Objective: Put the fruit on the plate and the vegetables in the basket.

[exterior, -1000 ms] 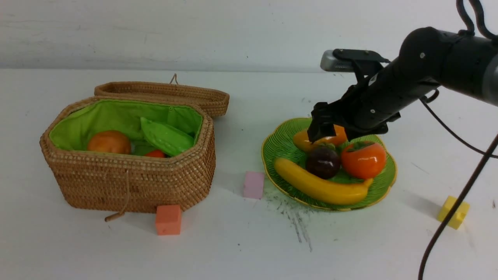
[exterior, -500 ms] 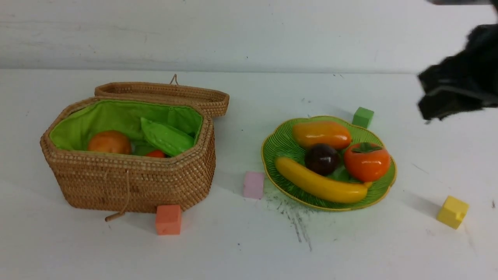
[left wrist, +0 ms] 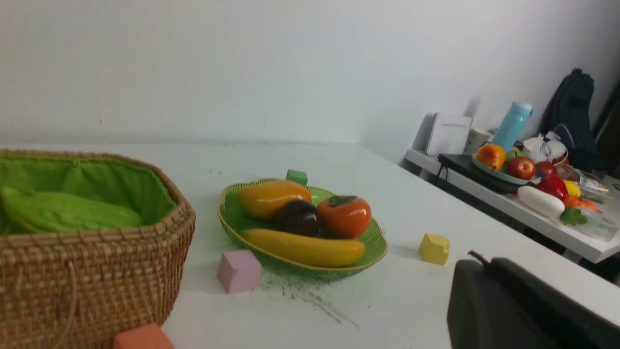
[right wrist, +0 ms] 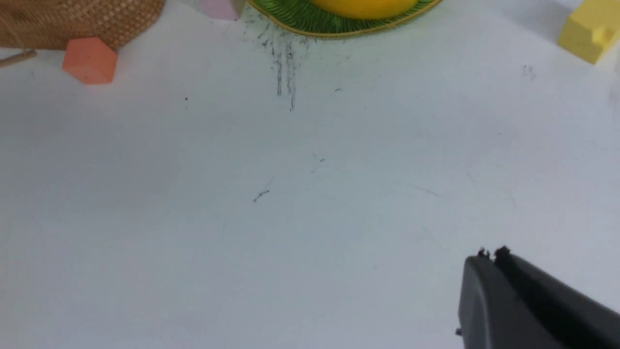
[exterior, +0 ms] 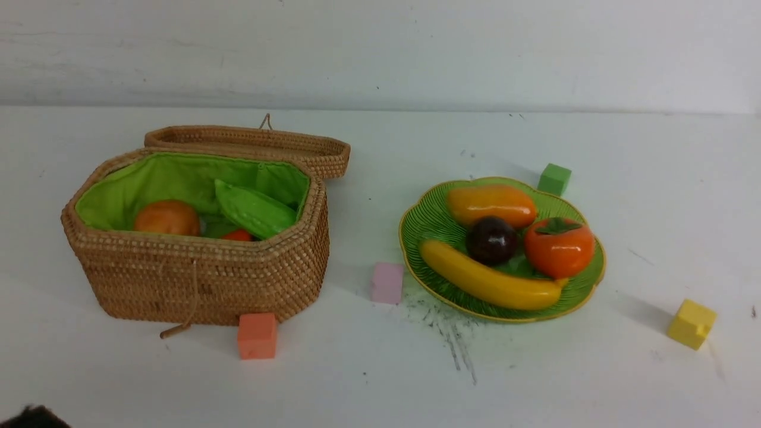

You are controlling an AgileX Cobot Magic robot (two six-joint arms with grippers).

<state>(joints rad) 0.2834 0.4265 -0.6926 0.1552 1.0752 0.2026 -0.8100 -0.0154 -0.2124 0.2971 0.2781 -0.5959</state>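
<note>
Not much robot in shot. Left gripper: matte dark grey-black plastic, two flat slabs pressed together with a thin seam between them, rounded corner, small frayed nub at the tip (rubber pad edge, possibly). Right gripper: same dark finish, same seam, ragged black bits at the tip. Front view shows only a blurred dark lump at the lower left edge, probably the left arm.

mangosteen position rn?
In the front view the mangosteen sits mid-plate on the table's right side, ringed by the mango behind, the persimmon to its right and the banana in front.
</note>
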